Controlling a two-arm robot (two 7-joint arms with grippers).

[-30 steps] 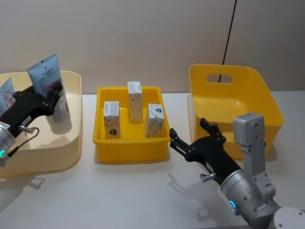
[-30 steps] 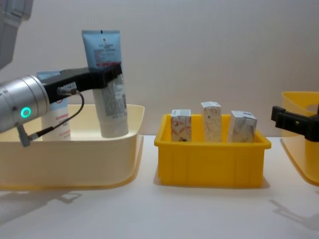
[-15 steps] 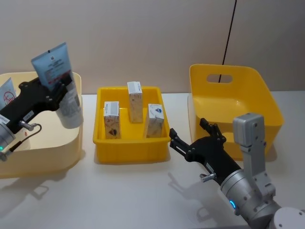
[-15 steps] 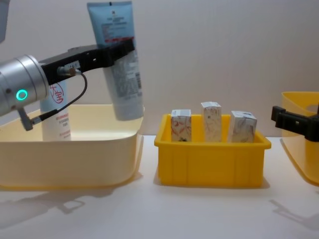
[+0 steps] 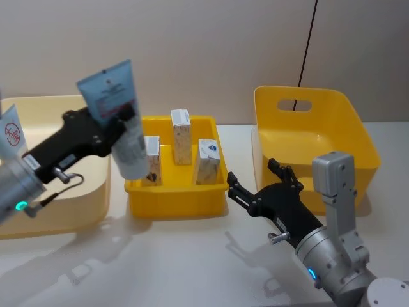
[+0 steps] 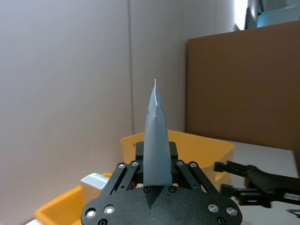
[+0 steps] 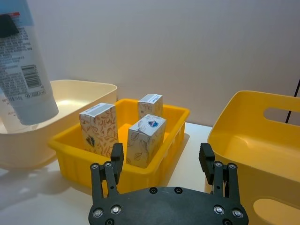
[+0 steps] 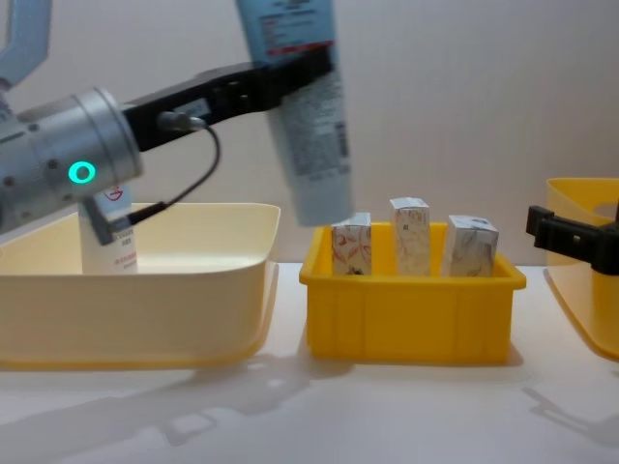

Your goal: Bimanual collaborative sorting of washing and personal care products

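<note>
My left gripper (image 5: 120,118) is shut on a tall pale-blue tube (image 5: 121,128) and holds it upright in the air over the left end of the yellow tray (image 5: 176,201). In the chest view the tube (image 8: 308,116) hangs just above the tray's left carton (image 8: 351,244). Three white cartons stand in the tray, among them one at the back (image 5: 181,135) and one on the right (image 5: 208,160). Another tube (image 5: 10,131), marked with a red circle, stands in the cream bin (image 5: 70,204). My right gripper (image 5: 250,171) is open, low in front of the tray's right end.
A tall yellow bin (image 5: 319,137) with a handle slot stands at the right, beside my right arm. A dark seam runs down the wall behind it. Bare white table lies in front of the bins.
My left gripper has lifted the pale-blue tube out of the cream bin and carried it right, over the yellow tray's left end. The right arm has not moved.
</note>
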